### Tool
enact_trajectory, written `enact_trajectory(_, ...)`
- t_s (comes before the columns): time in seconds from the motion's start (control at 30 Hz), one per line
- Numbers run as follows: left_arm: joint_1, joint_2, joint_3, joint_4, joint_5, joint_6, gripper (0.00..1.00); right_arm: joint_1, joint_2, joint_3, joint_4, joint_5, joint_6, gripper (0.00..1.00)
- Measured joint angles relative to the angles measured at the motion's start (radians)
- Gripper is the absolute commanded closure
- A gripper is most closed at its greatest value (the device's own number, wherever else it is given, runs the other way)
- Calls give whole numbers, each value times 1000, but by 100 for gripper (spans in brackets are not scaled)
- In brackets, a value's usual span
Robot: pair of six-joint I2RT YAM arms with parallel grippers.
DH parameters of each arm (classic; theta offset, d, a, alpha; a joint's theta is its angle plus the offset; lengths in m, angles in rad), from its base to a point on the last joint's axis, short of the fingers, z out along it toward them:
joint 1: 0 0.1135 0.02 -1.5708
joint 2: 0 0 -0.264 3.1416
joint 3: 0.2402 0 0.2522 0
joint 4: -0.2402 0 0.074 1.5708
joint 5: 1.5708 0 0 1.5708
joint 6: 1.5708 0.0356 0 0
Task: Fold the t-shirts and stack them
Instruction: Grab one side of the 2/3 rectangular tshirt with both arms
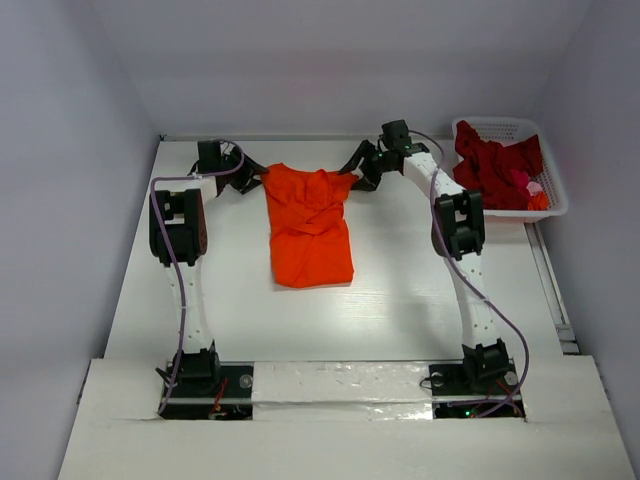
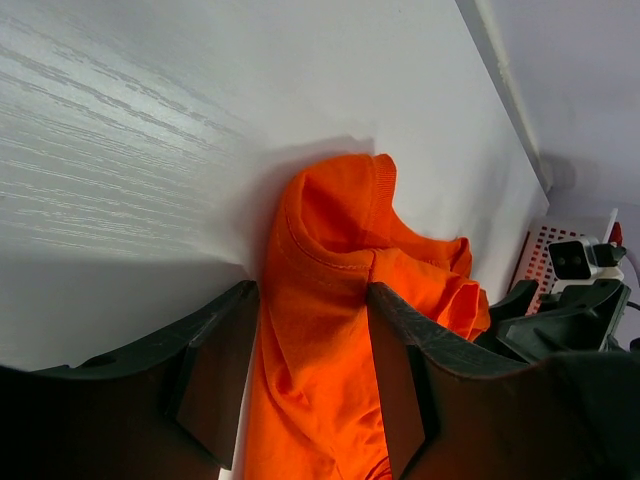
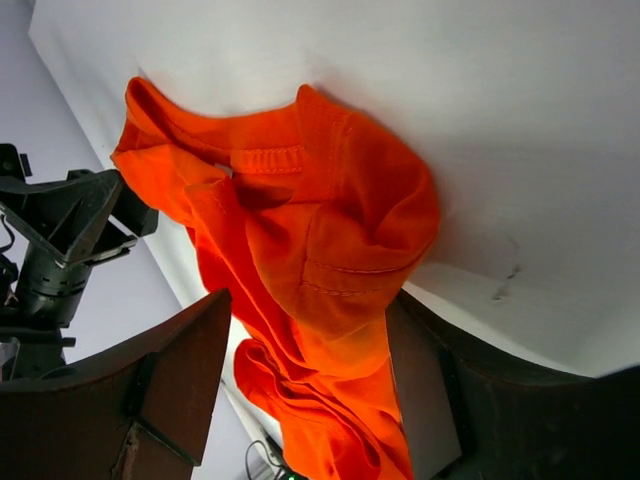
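At 6 o'clock in the overhead view, the two arm bases sit on the near edge of the white table (image 1: 400,310), the arms reaching away toward 12.

Past them, at about the table's middle and a little toward 12, lies the orange t-shirt (image 1: 310,235). It is folded into a rough upright rectangle, flat along its near hem and rumpled at the far end.

The left gripper (image 1: 260,180) is at the shirt's 11 o'clock corner and the right gripper (image 1: 352,178) at its 1 o'clock corner.

In the left wrist view, the left gripper (image 2: 312,295) has its jaws spread. Its dark fingers (image 2: 215,370) stand on either side of a band of the orange t-shirt (image 2: 330,250), which fills the gap between them. Whether the pads press the cloth cannot be told.

The right gripper (image 3: 310,300) is likewise parted, its fingers (image 3: 180,370) flanking a bunched fold of the orange t-shirt (image 3: 330,230). The shirt's ribbed collar (image 3: 268,158) shows just beyond.

Farthest off, at 2 o'clock, a white latticed basket (image 1: 555,190) stands against the right wall. It holds a heap of dark red t-shirts (image 1: 490,165), well apart from the orange one.
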Motion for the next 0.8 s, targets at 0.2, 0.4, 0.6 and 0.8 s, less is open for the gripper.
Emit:
enact_trajectory(0.2,0,-2,-7,8,5,-3,54,6,0,0,2,0,14,40)
enact_trajectory(0.4,0,-2,-8,9,10,-7,54,6,0,0,2,18,21,39)
enact_trajectory(0.6,0,-2,-8,8,11,-8,54,6,0,0,-2,47,35,52)
enact_trajectory(0.8,0,-2,-8,8,14,-7,54,6,0,0,-5,69,51,68)
